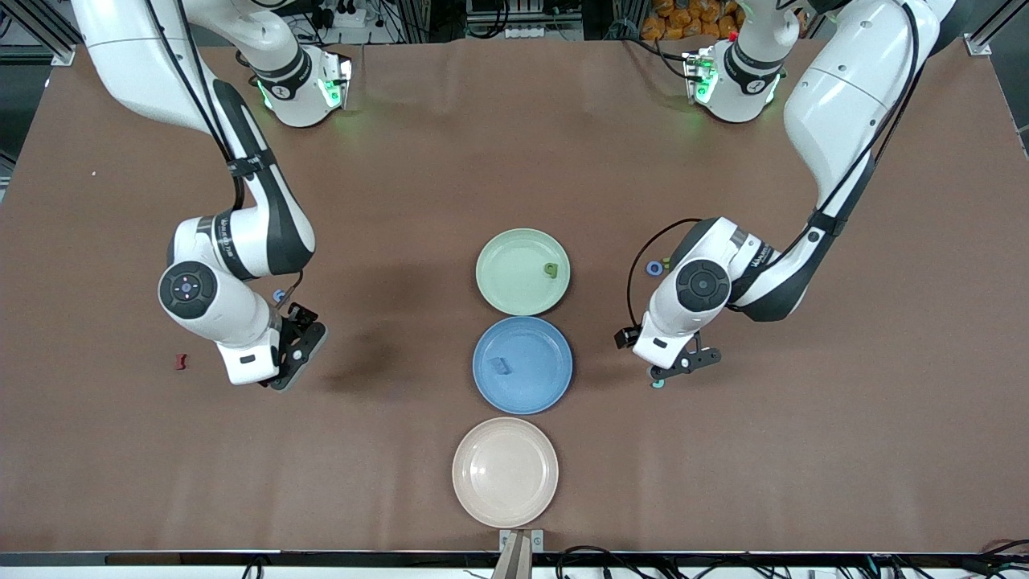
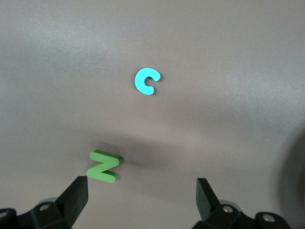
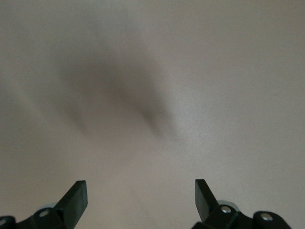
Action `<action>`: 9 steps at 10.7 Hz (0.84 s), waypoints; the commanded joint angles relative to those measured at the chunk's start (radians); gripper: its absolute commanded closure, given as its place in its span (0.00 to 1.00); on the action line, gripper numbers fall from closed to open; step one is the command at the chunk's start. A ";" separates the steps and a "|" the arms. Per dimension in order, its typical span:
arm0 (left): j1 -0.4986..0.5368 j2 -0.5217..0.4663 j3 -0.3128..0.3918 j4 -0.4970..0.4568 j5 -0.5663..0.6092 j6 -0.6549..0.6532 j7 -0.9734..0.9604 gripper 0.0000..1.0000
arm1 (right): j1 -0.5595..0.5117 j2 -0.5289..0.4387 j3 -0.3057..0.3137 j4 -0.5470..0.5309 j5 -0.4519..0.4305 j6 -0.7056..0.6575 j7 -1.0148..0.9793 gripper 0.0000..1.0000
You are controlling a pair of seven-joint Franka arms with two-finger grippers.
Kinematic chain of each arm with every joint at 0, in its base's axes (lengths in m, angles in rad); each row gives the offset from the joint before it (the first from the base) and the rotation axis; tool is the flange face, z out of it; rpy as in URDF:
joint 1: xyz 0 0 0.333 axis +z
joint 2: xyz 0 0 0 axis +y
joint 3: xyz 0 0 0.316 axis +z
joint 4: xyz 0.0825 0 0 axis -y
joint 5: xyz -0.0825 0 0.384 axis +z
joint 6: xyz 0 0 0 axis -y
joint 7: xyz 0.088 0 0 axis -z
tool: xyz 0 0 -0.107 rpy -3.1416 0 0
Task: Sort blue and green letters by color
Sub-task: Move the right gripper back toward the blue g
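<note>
My left gripper (image 1: 687, 366) hangs open low over the table, beside the blue plate (image 1: 555, 386) toward the left arm's end. Its wrist view shows a green Z (image 2: 103, 166) just off one fingertip (image 2: 76, 193) and a light blue C (image 2: 147, 81) farther out; nothing lies between the fingers of the gripper (image 2: 141, 195). My right gripper (image 1: 299, 346) hangs open over bare table (image 3: 152, 95), empty. A green letter (image 1: 551, 269) lies in the green plate (image 1: 502, 281). A blue letter (image 1: 500, 366) lies in the blue plate. Small blue pieces lie by the left arm (image 1: 655, 268) and by the right arm (image 1: 279, 295).
A beige plate (image 1: 505, 472) stands nearest the front camera, in line with the blue and green plates. A dark red piece (image 1: 181, 362) lies on the table toward the right arm's end, beside the right gripper.
</note>
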 commanded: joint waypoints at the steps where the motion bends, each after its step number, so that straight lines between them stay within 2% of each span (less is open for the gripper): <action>1: 0.007 -0.024 -0.006 -0.016 -0.029 -0.005 0.003 0.00 | -0.063 -0.109 0.019 -0.204 -0.003 0.126 -0.114 0.00; 6: 0.006 -0.024 -0.004 -0.011 -0.029 -0.005 0.003 0.00 | -0.115 -0.135 0.019 -0.371 -0.001 0.291 -0.191 0.00; 9: 0.005 -0.024 -0.006 -0.010 -0.029 -0.005 0.007 0.00 | -0.129 -0.130 0.018 -0.404 -0.003 0.313 -0.194 0.00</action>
